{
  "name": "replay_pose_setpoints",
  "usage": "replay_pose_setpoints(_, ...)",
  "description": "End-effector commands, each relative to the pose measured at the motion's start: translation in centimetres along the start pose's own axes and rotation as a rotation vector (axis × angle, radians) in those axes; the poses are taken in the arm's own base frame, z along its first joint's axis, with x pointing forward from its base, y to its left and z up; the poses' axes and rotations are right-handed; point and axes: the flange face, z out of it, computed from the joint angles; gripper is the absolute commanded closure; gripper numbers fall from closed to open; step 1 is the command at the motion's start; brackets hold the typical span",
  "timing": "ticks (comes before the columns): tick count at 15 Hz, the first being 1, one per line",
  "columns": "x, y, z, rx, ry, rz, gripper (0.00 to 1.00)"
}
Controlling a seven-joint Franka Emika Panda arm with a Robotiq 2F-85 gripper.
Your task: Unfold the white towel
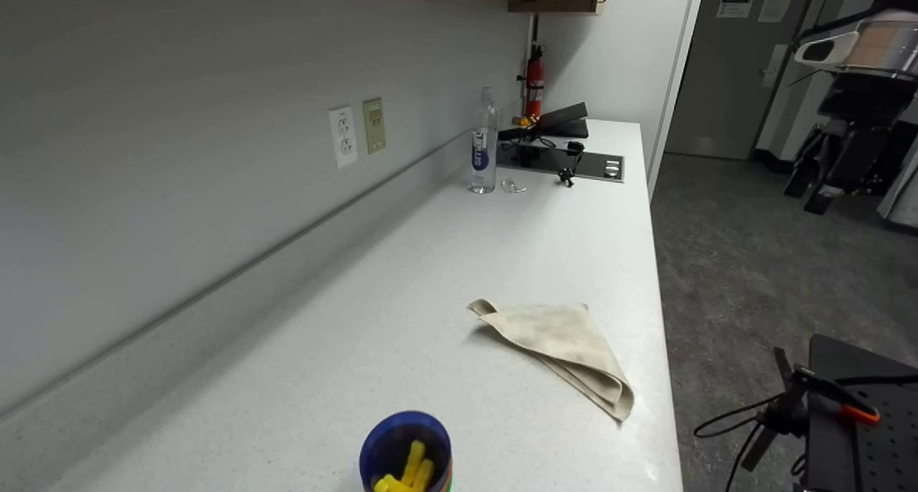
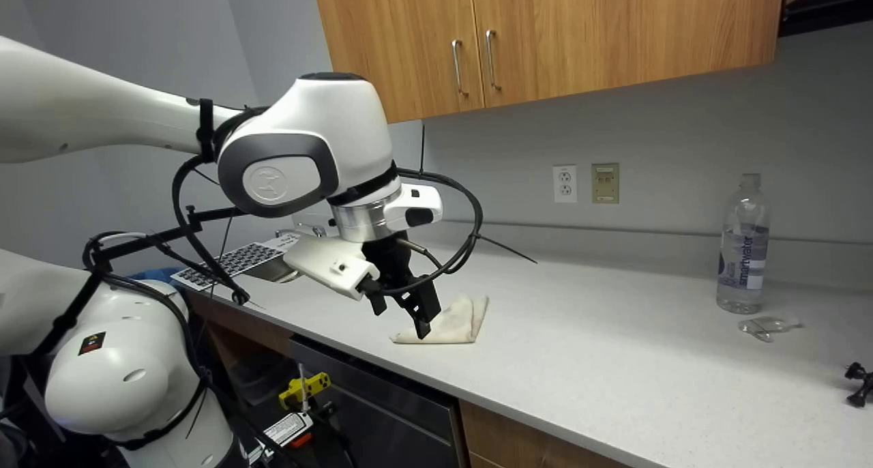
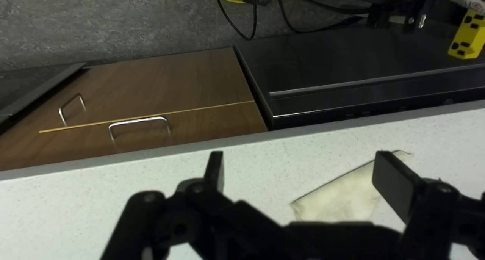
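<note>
Off-white and faintly smudged, the towel lies doubled over itself on the white counter, near the front edge, one corner curling up and its layers parting at the end closest to that edge. It probably sits there to be within reach of the arm, while the water bottle and the blue cup, yellow pieces inside it, both stand apart from the towel, which should leave it space to spread. Those parted layers seem the likeliest place to start unfolding. The gripper stands wide, fingers well apart, holding nothing and touching nothing; in an exterior view the gripper hangs raised and well apart from the towel, perhaps to line up before coming down
</note>
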Motion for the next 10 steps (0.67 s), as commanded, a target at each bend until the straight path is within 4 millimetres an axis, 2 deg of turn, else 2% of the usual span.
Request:
replay_pose_setpoints(1, 0.4, -0.1, 0.6, -0.018, -0.025, -0.023, 0.0)
replay_pose_setpoints(5, 1.7, -1.4, 1.3, -0.037, -0.059, -0.071, 0.0)
replay_pose_setpoints(10, 4.2, -5.2, 2.8, -0.07, -0.121, -0.179, 0.0)
